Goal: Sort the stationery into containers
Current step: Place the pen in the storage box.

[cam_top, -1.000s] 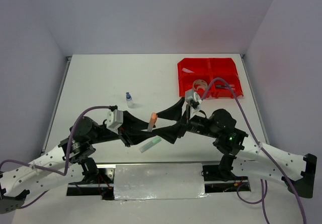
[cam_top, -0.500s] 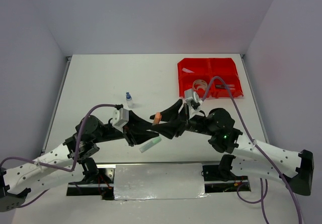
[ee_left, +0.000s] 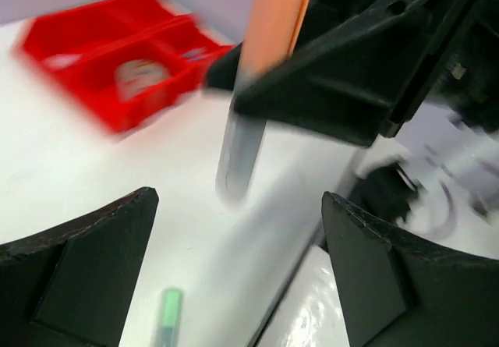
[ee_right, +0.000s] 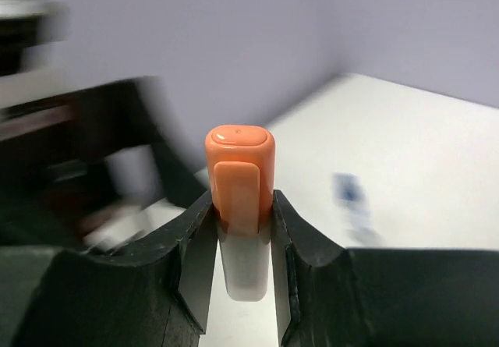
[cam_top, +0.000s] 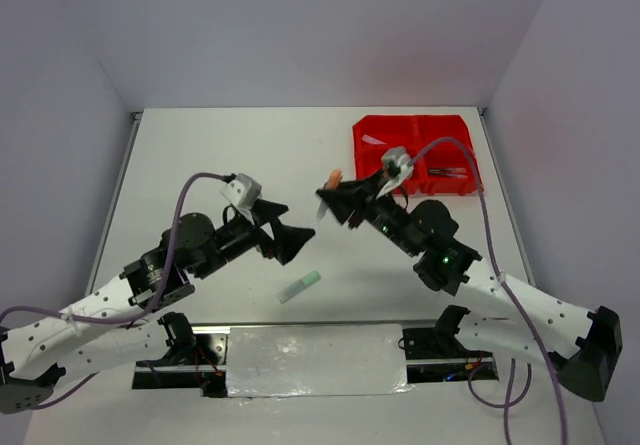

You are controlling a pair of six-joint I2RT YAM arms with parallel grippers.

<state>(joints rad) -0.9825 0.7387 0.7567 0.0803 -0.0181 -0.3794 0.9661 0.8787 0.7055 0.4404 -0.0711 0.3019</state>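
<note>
The left arm (cam_top: 190,250) hangs over the white desk (cam_top: 200,155) at centre-left of the overhead view, its left jaws released and spread wide. A green highlighter (cam_top: 299,286) lies flat on the desk at lower centre. Just right of centre, the right arm (cam_top: 430,240) lifts an orange-capped highlighter (cam_top: 334,178) clear of the desk, the right jaws clenched around it. The red bins (cam_top: 365,170) sit at upper right.

Robot lab, white table (cam_top: 200,155), plain walls (cam_top: 300,25)
</note>
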